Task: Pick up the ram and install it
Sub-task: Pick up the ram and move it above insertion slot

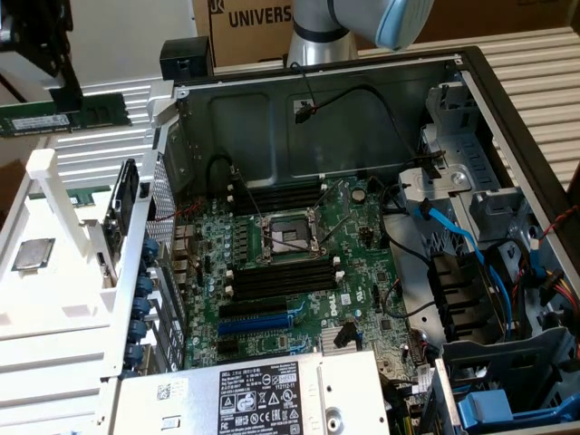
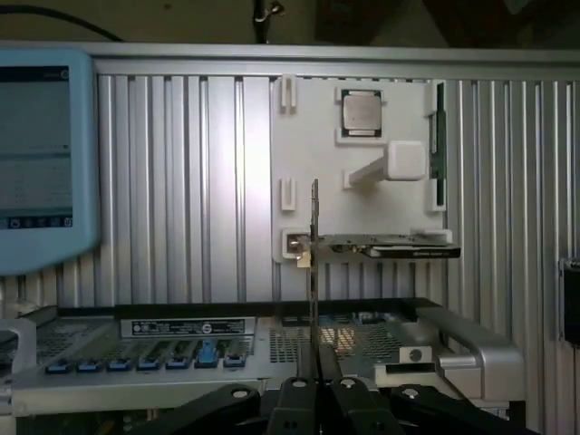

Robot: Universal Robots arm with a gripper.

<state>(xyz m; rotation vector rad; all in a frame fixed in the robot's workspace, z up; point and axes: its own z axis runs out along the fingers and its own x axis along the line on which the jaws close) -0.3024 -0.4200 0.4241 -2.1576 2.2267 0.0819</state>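
Pinching the ram (image 2: pixel 314 272) along one long edge with the gripper (image 2: pixel 315 385), fingers pressed together on the thin green board (edge-on in the wrist view). Held in the air near the white holder (image 1: pixel 54 299), off to the exterior view's left of the open computer case (image 1: pixel 326 100). On the holder, a processor (image 2: pixel 363 112) and a dark card (image 2: pixel 390 246). Farther off, well apart from the ram, the motherboard (image 1: pixel 299 263) with black memory slots (image 1: pixel 281 276) on either side of the CPU socket (image 1: pixel 288 234)

Cardboard box (image 1: pixel 258 23) behind ribbed metal table (image 1: pixel 539 72)
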